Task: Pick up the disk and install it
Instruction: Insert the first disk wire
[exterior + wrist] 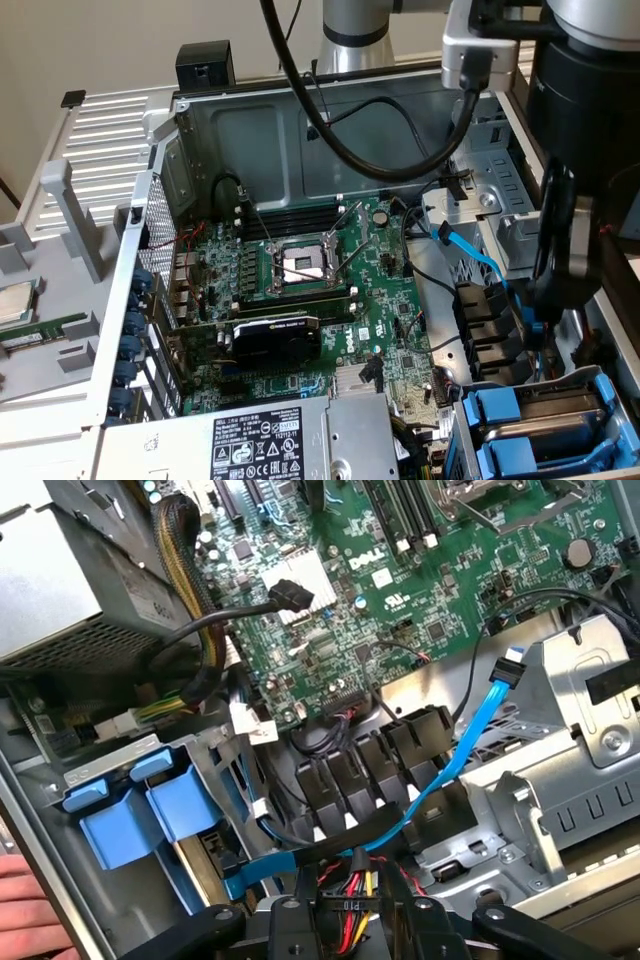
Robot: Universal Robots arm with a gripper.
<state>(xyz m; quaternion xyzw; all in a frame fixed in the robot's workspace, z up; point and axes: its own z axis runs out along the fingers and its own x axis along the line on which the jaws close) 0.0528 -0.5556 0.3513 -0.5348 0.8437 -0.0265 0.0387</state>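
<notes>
Closest to us in the wrist view is the gripper (355, 925), its black linkage hanging right over a bundle of red and yellow wires (355, 885), near a blue data cable (466, 740). Whether the claw is released or clenched we cannot tell. In the exterior view we see the gripper (555, 275) low inside the open case (300, 130), among cables at the exterior view's right, beside the motherboard (390, 290).

The disk (500, 415), as we judge it, sits in its blue carrier in the bay at the corner of the case, just beside the power supply (270, 440). The wrist view shows the disk (120, 815) off to one side of the gripper and apart from it. We see more than one blue carrier there and cannot say which is meant.

We judge the pick not yet made. To do it well, we want the claw clear of the wires and squared to the carrier's tabs, so that it takes plastic and not cable. We also mind the person's hand (20, 900) at the case edge.
</notes>
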